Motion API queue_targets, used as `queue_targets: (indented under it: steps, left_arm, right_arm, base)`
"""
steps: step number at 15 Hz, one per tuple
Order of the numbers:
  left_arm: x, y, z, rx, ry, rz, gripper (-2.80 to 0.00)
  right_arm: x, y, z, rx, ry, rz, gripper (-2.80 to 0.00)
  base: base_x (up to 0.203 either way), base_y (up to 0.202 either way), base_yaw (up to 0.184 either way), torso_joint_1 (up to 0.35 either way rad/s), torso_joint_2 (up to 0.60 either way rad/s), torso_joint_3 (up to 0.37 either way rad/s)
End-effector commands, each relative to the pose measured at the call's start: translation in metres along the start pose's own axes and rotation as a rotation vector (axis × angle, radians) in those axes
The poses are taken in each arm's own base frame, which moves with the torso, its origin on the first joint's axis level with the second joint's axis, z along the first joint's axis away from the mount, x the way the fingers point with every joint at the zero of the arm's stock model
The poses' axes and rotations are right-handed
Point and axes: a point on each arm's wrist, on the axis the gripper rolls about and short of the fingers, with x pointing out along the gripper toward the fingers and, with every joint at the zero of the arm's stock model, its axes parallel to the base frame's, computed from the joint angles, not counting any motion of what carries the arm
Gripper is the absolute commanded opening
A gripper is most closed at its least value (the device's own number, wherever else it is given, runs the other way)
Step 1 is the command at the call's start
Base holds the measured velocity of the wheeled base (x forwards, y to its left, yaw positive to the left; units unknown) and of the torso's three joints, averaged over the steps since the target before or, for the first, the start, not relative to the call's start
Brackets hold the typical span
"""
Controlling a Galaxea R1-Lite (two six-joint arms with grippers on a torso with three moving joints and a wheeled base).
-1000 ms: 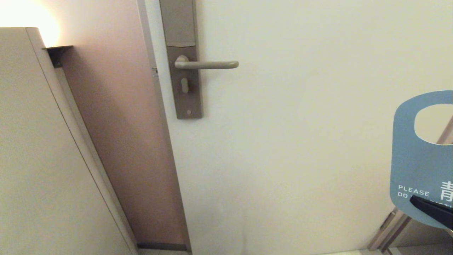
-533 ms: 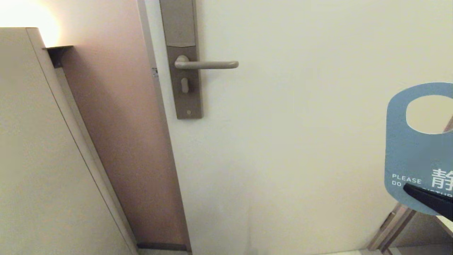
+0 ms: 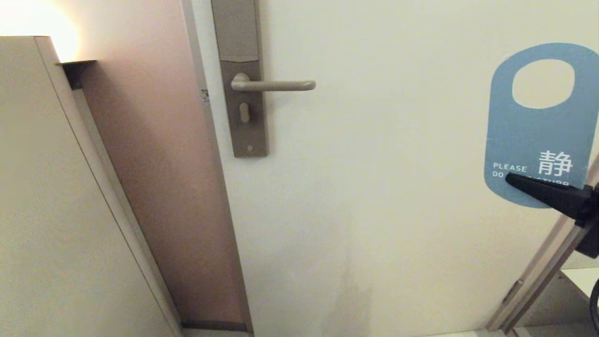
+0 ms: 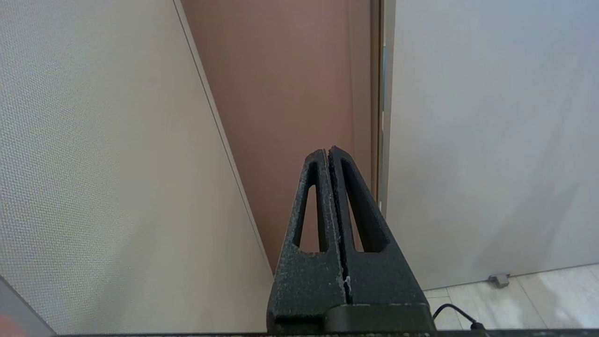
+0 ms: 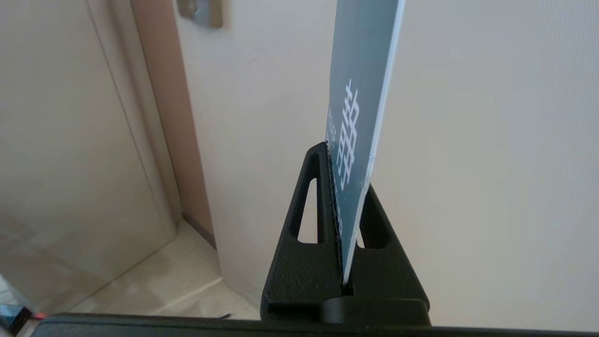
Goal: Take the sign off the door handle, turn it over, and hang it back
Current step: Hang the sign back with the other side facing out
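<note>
A pale cream door (image 3: pixel 398 187) fills most of what stands before the robot, with a pinkish-brown wall strip (image 3: pixel 159 187) along its left edge and a beige panel (image 3: pixel 56 210) further left. A warm lamp glow (image 3: pixel 32 21) sits in the top left corner. There is no bench here, so the door's own edges serve for places. Pale floor tiles (image 5: pixel 154 285) show at the foot of the door in the right wrist view.

The door handle (image 3: pixel 273 85) juts level from a tall grey-brown plate (image 3: pixel 243 93) near the door's left edge, with a keyhole (image 3: pixel 244 112) just under it. Nothing hangs on the lever.

The sign (image 3: pixel 538 126) is well apart from the handle, over by the door's right edge, upright with its hole uppermost and its blue "PLEASE DO NOT DISTURB" face turned toward the robot. The right gripper (image 3: pixel 512 179) is clamped on the card's lower end; the right wrist view shows the thin card (image 5: pixel 360 117) pinched edge-on between the two black fingers (image 5: pixel 309 206).

The left gripper (image 4: pixel 331 152) hangs low beside the wall strip, its fingers pressed together with nothing between them.

Against a second ago, the sign has risen a good way up the door and edged a little toward the handle, so its hole now shows whole. The handle has not moved.
</note>
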Motion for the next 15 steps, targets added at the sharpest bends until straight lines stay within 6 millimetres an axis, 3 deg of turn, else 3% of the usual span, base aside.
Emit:
queue_targets:
  steps: [1,5,11,15]
  left_arm:
    - [0.000,0.000,0.000,0.000,0.002,0.000,-2.80]
    - [0.000,0.000,0.000,0.000,0.002,-0.001,-2.80]
    - [0.000,0.000,0.000,0.000,0.002,-0.001,-2.80]
    - [0.000,0.000,0.000,0.000,0.002,0.001,-2.80]
  right_arm:
    - [0.013,-0.008,0.003,0.007,0.012,0.009,-2.80]
    - [0.019,-0.012,0.002,0.013,0.021,0.020,-2.80]
    - [0.057,-0.031,-0.008,-0.013,0.014,0.037,-2.80]
    - [0.081,-0.038,0.003,-0.034,-0.012,0.059,-2.80]
  base:
    - [0.000,0.000,0.000,0.000,0.00,0.000]
    - [0.000,0.000,0.000,0.000,0.00,0.000]
    - [0.000,0.000,0.000,0.000,0.00,0.000]
    - [0.000,0.000,0.000,0.000,0.00,0.000]
